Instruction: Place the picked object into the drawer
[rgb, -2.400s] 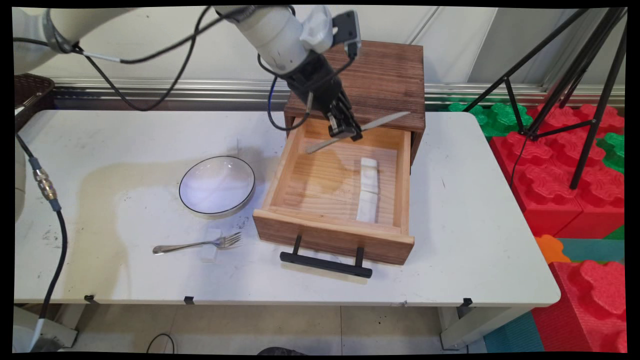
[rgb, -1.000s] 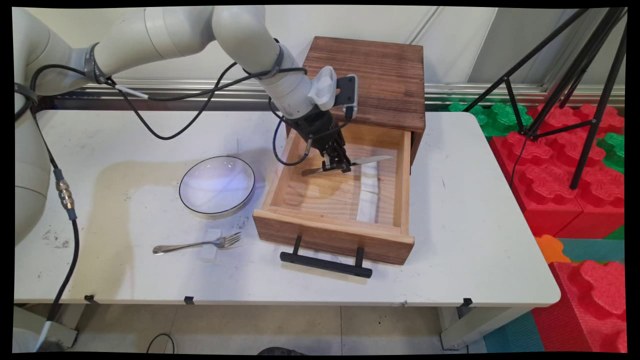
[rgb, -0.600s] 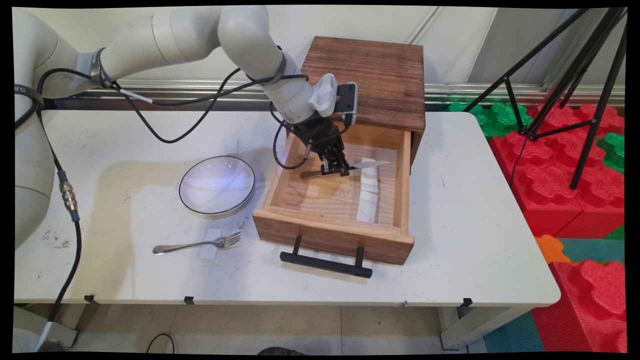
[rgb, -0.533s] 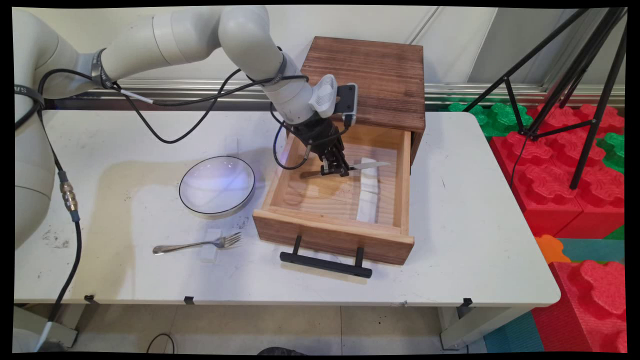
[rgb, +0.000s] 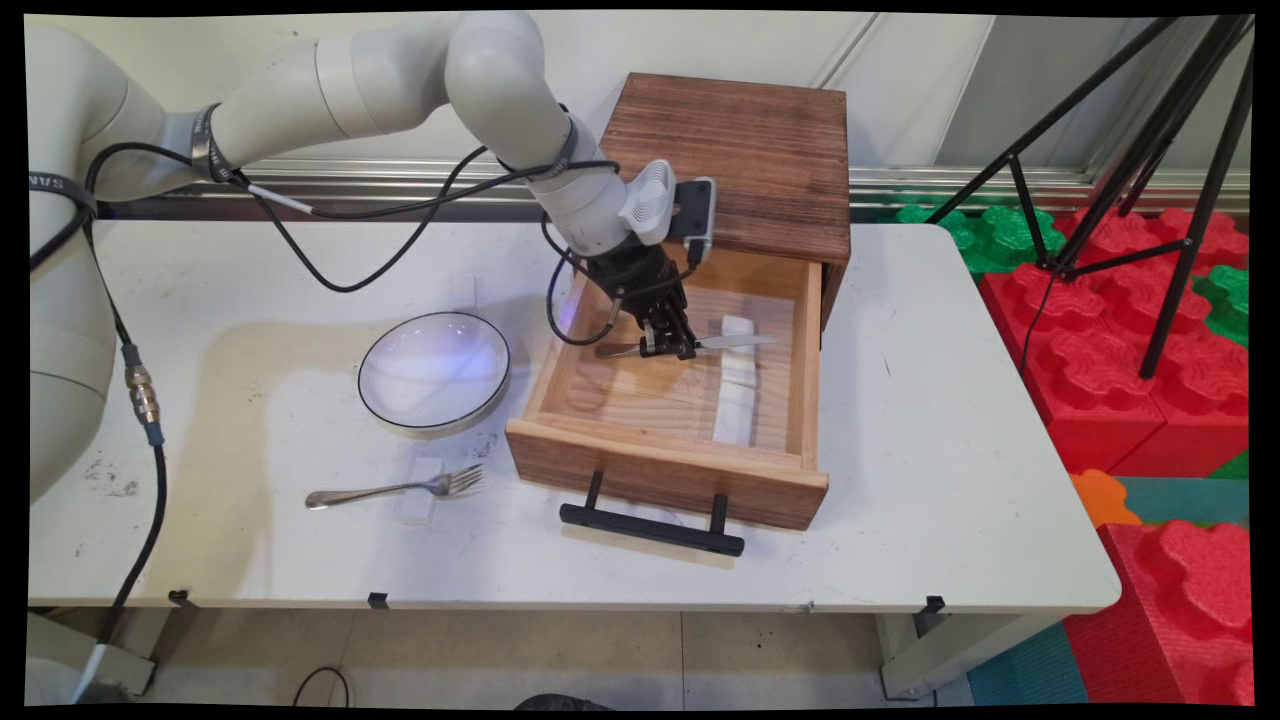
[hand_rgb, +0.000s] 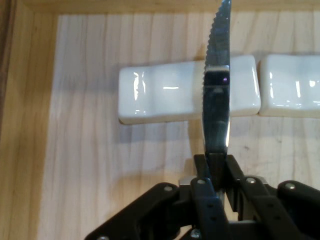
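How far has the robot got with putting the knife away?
The drawer is already pulled open. The gripper holds the knife low inside it, the blade across a white rest. It has not let go. The fork lies on the table by the bowl.

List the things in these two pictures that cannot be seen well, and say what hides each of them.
- Knife: hand view, handle hidden behind the hand; tip cut off by the top edge.
- Right white rest: hand view, cut off by the right edge.
- Drawer: main view, whether the knife touches the drawer floor cannot be told.
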